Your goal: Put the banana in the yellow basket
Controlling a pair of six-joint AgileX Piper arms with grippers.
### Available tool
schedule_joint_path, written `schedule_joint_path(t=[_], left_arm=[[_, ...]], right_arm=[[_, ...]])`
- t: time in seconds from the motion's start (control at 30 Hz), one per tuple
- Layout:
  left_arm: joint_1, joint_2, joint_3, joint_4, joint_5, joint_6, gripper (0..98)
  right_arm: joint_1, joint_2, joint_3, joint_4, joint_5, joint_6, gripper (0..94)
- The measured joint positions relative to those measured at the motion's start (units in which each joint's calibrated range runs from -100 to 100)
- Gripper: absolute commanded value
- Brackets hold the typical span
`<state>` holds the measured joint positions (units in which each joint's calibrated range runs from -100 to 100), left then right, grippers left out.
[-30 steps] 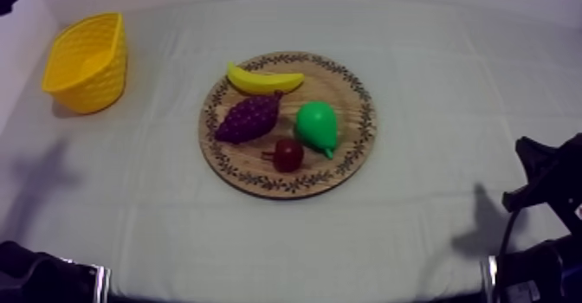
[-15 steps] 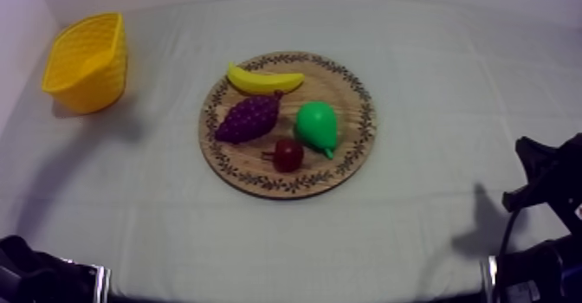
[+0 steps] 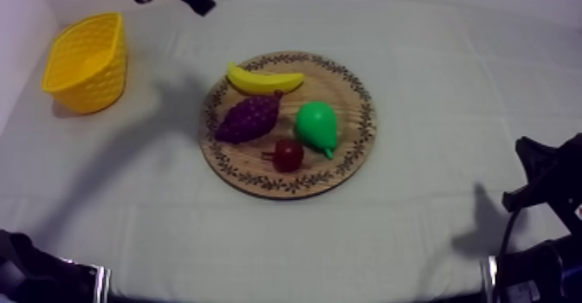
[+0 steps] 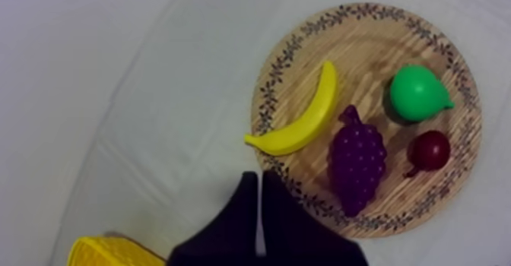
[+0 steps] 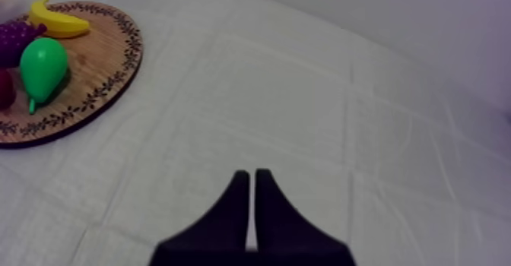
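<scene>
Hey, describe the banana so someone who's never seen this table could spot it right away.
Find the round wooden board with the patterned rim. The banana lies along its far rim in the top view, just beyond the bunch of grapes. It is the only long, curved, yellow piece; its neighbours are purple, green and red.

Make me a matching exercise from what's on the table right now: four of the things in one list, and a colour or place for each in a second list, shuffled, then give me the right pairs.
Things:
1. banana
2. pear
3. bunch of grapes
4. yellow basket

Colour or place:
A. green
B. standing off the wooden board, away to one side
C. purple
D. yellow, lying on the board near its rim

Right pairs: 1-D, 2-A, 3-C, 4-B.
</scene>
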<state>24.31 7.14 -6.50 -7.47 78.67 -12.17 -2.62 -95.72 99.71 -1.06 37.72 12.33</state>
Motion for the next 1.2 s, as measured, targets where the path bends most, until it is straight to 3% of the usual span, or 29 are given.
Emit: schedule_joint_path(t=[0.17, 0.23, 0.3, 0.43, 0.57, 0.77, 1.2], left_arm=[[1.26, 4.13, -0.63, -2.65, 1.73, -0.32, 4.8], [1.58, 5.13, -0.63, -3.28, 1.99, -0.32, 10.2], [1.78, 5.87, -0.23, -3.7, 1.95, -0.21, 25.1], [2.24, 6.81, 1.19, -4.85, 1.0, -0.05, 66.5], [2.93, 7.74, 3.13, -6.46, -0.97, 0.47, 84.6], [3.6, 10.29, 2.07, -7.78, -2.05, 0.86, 91.7], [3.72, 22.12, -6.41, -7.88, -2.93, 0.81, 89.8]], right_arm=[[0.0, 0.0, 0.0, 0.0, 0.0, 0.0, 0.6], [0.0, 0.0, 0.0, 0.0, 0.0, 0.0, 0.6], [0.0, 0.0, 0.0, 0.0, 0.0, 0.0, 0.6], [0.0, 0.0, 0.0, 0.0, 0.0, 0.0, 0.6], [-0.03, 0.0, 0.0, 0.0, 0.0, 0.0, 0.6], [-0.03, 0.0, 0.0, 0.0, 0.0, 0.0, 0.6], [-0.03, 0.0, 0.0, 0.0, 0.03, 0.0, 0.6]])
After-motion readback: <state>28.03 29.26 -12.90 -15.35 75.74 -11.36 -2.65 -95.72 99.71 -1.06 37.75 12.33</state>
